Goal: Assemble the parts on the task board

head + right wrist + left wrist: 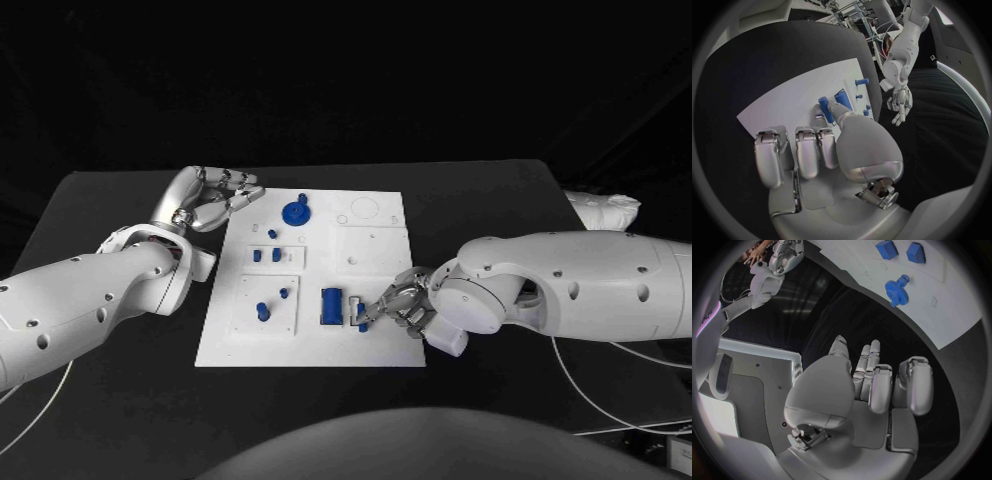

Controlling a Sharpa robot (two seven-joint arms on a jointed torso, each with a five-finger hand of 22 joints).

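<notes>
Assembly judged part-done: several parts (332,305) sit on the board (378,240) at frame centre, right hand (397,308) pinching one lower-centre, left hand (214,197) empty, fingers loosely curled, upper left.

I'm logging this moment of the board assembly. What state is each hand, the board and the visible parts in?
Left hand: holds nothing, fingers curled, at the board's far left corner.
Right hand: fingers down by the near blue parts, pinching one of them.
Task board: flat on the table.
Blue gear: lying on the board, untouched.
Blue cylinder: lying on the board beside the right hand.
</notes>
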